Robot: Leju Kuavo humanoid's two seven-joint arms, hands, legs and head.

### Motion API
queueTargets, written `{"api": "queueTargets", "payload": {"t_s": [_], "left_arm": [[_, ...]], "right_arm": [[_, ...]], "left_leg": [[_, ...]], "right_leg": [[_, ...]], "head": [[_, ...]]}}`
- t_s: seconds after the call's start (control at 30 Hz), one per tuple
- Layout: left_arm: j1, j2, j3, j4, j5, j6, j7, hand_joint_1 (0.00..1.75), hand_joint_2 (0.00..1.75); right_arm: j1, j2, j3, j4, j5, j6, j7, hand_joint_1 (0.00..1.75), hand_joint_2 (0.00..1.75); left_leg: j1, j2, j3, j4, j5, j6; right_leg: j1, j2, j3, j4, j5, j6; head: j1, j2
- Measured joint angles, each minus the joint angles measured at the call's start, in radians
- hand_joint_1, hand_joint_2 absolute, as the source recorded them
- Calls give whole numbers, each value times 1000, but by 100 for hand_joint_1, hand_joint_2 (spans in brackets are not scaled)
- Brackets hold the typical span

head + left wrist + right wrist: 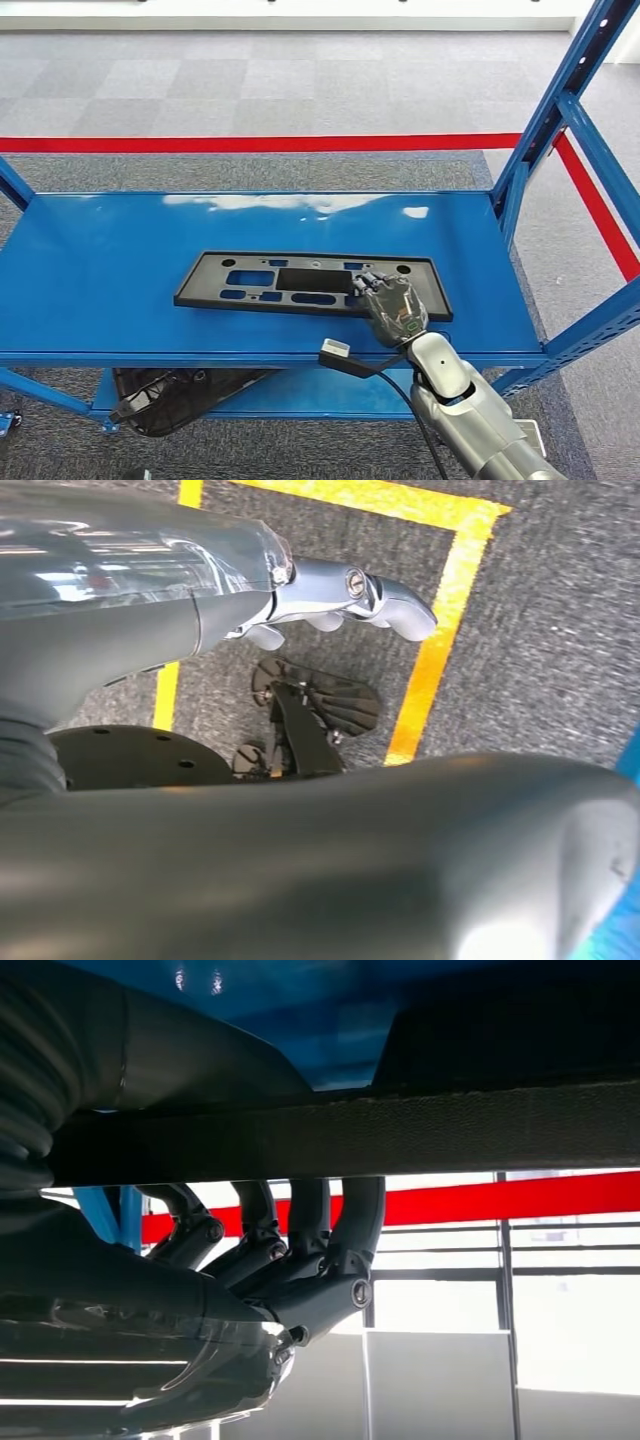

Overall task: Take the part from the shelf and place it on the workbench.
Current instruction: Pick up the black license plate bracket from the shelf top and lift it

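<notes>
Right hand (394, 305) resting on black part (302, 283), fingers (302, 1250) curled against its near right edge. Flat on blue shelf (113, 260). Left hand (355, 595) hanging over floor, holding nothing, fingers apart.

- Your right arm (468, 410) reaches forward from the lower right, its silver forearm angled up and to the left
- Your right hand (392, 305) is palm down, with its fingers (302, 1250) bent at the tips against the edge of the black part (309, 282); whether it grips cannot be told
- Your left hand (332, 595) hangs toward the floor, fingers loosely curled and holding nothing
</notes>
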Motion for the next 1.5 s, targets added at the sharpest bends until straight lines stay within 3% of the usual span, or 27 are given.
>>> {"api": "queueTargets", "payload": {"t_s": [0.03, 0.17, 0.63, 0.93, 1.5], "left_arm": [[0, 0, -1, 0, 0, -2, -7, 0, 0], [1, 0, -3, 0, 1, -7, -28, 0, 175], [5, 1, 0, 0, 25, -54, -75, 0, 175], [9, 1, 2, 0, 28, -63, -33, 0, 175], [12, 6, 31, 0, 57, -9, 23, 0, 175]], "right_arm": [[5, -1, -3, -8, -3, -2, -3, 175, 175], [31, -10, -13, -53, -22, -7, -16, 175, 175], [147, -94, -45, -425, -216, 26, -112, 175, 175], [187, -146, -60, -611, -535, 186, -224, 175, 175], [227, -181, -61, -721, -832, 399, -314, 175, 175]], "left_leg": [[0, 0, 0, 0, 0, 0], [0, 0, 0, 0, 0, 0], [0, 0, -1, 0, 0, 0], [0, 0, -1, 0, 0, 0], [0, 0, -1, 0, 0, 0]], "right_leg": [[0, 0, 0, 0, 0, 0], [0, 0, 0, 0, 0, 0], [0, 0, -1, 0, 0, 0], [0, 0, -1, 0, 0, 0], [0, 0, -1, 0, 0, 0]], "head": [[0, 0], [0, 0], [0, 0], [0, 0], [0, 0]]}}
